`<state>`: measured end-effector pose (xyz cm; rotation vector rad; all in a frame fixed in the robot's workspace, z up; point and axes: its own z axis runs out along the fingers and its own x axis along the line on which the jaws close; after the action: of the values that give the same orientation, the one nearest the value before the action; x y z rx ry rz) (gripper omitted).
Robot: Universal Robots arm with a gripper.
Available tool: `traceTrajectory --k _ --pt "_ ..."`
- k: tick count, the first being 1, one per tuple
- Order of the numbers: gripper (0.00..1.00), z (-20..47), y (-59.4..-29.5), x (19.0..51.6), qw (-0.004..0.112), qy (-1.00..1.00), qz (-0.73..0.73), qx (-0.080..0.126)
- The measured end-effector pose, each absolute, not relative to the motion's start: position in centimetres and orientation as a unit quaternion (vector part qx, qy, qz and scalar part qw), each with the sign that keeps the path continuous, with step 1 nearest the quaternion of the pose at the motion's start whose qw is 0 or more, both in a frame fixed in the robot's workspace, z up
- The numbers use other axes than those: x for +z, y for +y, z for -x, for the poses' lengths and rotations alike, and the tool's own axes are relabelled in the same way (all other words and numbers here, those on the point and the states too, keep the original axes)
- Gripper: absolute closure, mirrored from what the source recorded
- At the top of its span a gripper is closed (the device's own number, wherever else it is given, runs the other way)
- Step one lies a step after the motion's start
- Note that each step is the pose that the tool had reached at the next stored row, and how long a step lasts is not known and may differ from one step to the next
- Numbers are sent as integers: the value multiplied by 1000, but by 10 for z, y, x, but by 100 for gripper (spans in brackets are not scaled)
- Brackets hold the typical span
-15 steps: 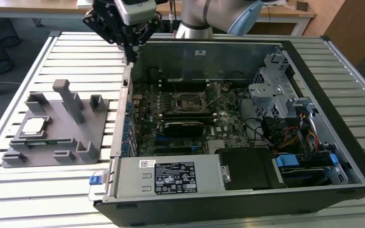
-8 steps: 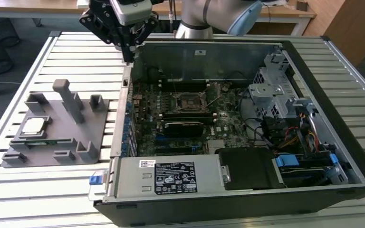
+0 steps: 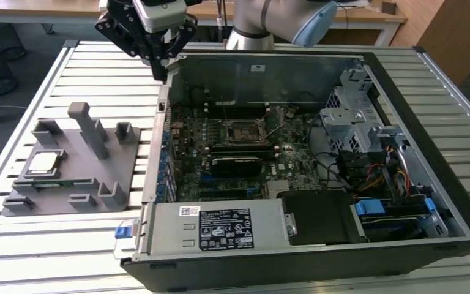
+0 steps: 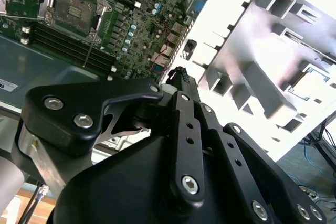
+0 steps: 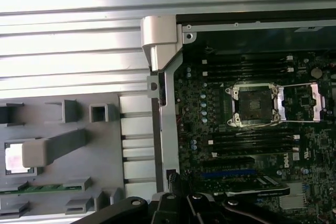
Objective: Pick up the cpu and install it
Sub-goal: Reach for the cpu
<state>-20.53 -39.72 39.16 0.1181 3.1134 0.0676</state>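
Your gripper (image 3: 163, 72) hung empty, jaws pressed together, at the edge of the computer case (image 3: 317, 263), while the cpu (image 3: 43, 162) lay well apart on the grey tray (image 3: 51, 207), toward seven-thirty in the exterior view.

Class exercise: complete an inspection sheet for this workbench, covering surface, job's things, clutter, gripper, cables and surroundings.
Surface: slatted metal table carrying a grey tray and an open computer case.
Job's things: cpu lies in the tray, untouched; motherboard socket has its frame swung open.
Clutter: green memory stick in the tray, beside the cpu.
Gripper: gripper hangs at the case's far corner on the tray side, well apart from the cpu.
Cables: coloured wire bundle inside the case, on the exterior view's right.
Surroundings: wooden desk behind the table.
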Motion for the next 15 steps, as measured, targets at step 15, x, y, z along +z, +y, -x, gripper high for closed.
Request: traceTrajectory --k 15 --pt "89 230 -397 391 13 999 -38 22"
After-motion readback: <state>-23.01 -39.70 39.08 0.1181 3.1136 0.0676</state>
